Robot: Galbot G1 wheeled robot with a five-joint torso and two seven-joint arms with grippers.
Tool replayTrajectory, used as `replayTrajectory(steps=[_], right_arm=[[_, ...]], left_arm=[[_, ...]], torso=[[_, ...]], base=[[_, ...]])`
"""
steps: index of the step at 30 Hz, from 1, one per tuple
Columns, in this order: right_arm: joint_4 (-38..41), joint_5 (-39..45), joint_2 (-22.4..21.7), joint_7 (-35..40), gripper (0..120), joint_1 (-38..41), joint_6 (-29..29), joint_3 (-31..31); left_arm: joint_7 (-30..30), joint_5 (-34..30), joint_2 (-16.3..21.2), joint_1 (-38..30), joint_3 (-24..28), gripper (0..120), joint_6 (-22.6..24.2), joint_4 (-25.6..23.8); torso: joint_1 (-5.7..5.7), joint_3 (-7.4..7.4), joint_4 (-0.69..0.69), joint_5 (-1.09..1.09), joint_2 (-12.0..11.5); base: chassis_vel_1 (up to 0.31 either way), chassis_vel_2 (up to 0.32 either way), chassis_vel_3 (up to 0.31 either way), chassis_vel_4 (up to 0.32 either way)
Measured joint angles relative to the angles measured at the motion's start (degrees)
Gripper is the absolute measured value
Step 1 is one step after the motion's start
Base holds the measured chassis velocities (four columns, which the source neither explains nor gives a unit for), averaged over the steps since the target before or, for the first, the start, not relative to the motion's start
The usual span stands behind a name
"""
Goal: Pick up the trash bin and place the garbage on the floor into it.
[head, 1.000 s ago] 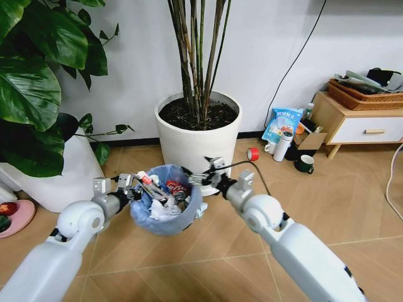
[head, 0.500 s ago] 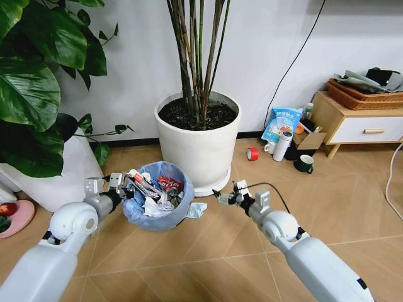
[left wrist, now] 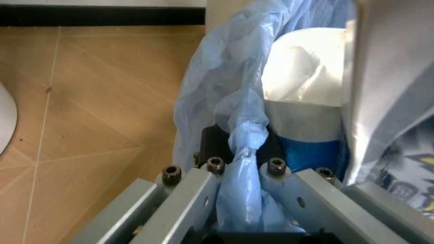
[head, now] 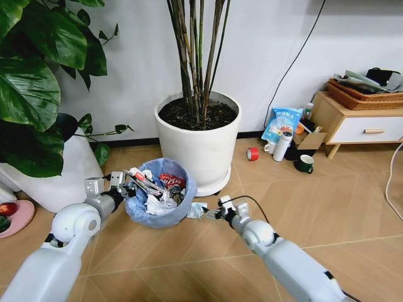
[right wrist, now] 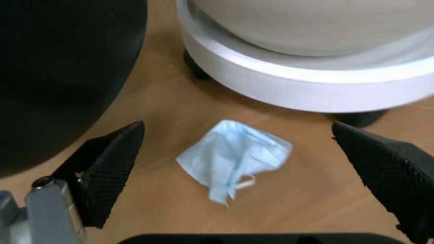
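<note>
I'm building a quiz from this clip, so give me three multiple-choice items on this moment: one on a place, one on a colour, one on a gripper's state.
1. Where is the mask?
A. in the bin
B. on the floor by the plant pot's base
C. on the cabinet

2. What colour is the bin's bag?
A. light blue
B. black
C. green

3. How is the right gripper?
A. shut on the mask
B. open over the mask
C. shut on the bin

Answers: 1 B, it lies on the floor beside the pot's base. 2 A, the bag is pale blue. 3 B, fingers spread either side.
</note>
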Motion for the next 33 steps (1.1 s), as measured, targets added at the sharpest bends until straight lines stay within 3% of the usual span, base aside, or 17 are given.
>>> replayTrajectory(steps=[5,23,33], right_arm=[[-7.40,-1.20,3.82,0.57,100,2.79,-0.06,-0.68],[-24.43,-7.68,11.11,-2.57,100,7.13,3.95,-0.24],[-30.87,-11.96,15.20,-4.46,99,8.29,5.39,2.13]], left_arm=[[0.08,-0.73,0.05,-0.08,-1.08,0,-0.03,0.88],[0.18,-2.16,1.82,-0.48,-0.98,0,-0.02,0.03],[0.15,-2.28,1.91,-0.46,-0.75,0,0.06,-0.30]], torso=[[0.00,0.00,0.01,0.02,0.00],[0.00,0.00,0.00,0.02,0.00],[0.00,0.00,0.00,0.02,0.00]], base=[[0.000,0.000,0.000,0.000],[0.000,0.000,0.000,0.000],[0.000,0.000,0.000,0.000]])
